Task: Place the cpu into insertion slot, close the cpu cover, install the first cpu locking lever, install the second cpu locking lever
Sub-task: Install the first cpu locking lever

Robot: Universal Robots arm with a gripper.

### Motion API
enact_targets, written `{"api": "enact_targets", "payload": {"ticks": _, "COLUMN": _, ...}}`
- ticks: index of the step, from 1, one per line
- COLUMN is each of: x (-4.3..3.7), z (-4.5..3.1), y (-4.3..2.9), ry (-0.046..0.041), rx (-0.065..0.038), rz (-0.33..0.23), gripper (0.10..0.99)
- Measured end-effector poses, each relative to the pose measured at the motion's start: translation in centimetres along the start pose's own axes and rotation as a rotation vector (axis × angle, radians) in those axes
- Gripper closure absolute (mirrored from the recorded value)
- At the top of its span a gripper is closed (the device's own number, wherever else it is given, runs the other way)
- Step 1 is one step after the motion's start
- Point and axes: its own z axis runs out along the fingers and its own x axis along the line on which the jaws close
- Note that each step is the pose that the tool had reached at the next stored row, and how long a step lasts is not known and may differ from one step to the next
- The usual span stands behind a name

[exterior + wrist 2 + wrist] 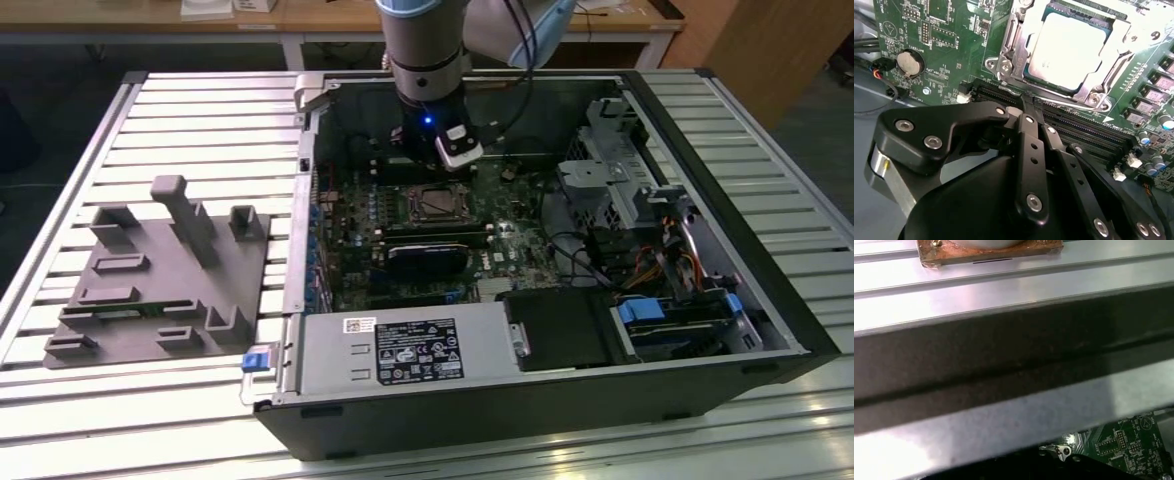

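Second wrist view shows our fingers (1026, 112) together and empty just short of the cpu (1066, 47), already seated in the insertion slot (1004, 67), so we judge installing a cpu locking lever is in hand.

I see the cpu (1066, 47), silvery square top, lying flat in the insertion slot (437, 203) on the motherboard. The cpu cover (1114, 62), grey metal frame, lies closed around its edges.

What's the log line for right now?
cpu: in slot | cover: down over cpu | gripper: shut, empty, beside slot
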Motion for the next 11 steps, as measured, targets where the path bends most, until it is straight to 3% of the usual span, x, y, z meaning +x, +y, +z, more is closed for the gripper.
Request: {"api": "enact_targets", "payload": {"ticks": 11, "x": -0.05, "z": 0.37, "y": -0.56, "ry": -0.0007, "rx": 0.000, "rz": 0.003, "gripper": 0.980}}
